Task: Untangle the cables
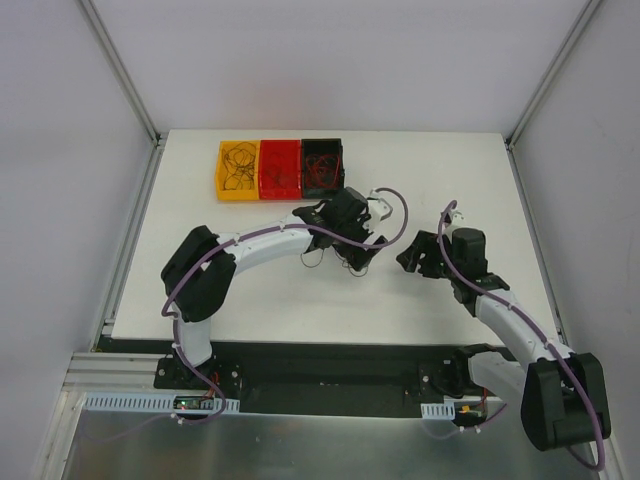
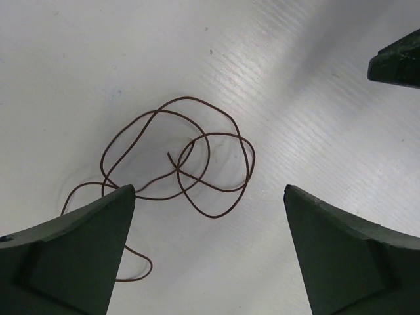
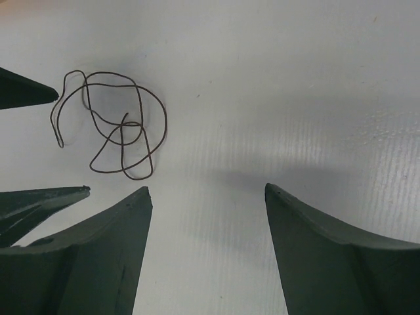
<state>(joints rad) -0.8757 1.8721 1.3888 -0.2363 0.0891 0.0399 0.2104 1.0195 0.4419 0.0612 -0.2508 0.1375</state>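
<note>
Sorting appears to be the step in hand: one thin, curly brown wire (image 2: 177, 157) lies alone on the white table (image 2: 315, 98), directly below the left gripper (image 2: 209, 190), whose dark fingers stand wide apart with nothing between them. The right gripper (image 3: 207, 190) hovers just beside it, likewise spread and empty, with the wire off to its left. By this evidence the strand is already separate from the other thin wires (image 1: 322, 170), which sit in the yellow plastic bin (image 1: 220, 172), red plastic bin (image 1: 280, 197) and black plastic bin (image 1: 341, 165) at the far edge of the table. The next move likely calls for a descent to the surface and a close on a single strand. The target is far thinner than the fingers, so a miss is easy. The wire lies flat in several loose loops that cross near the middle, with one free end visible inside them and no tight knot evident.
</note>
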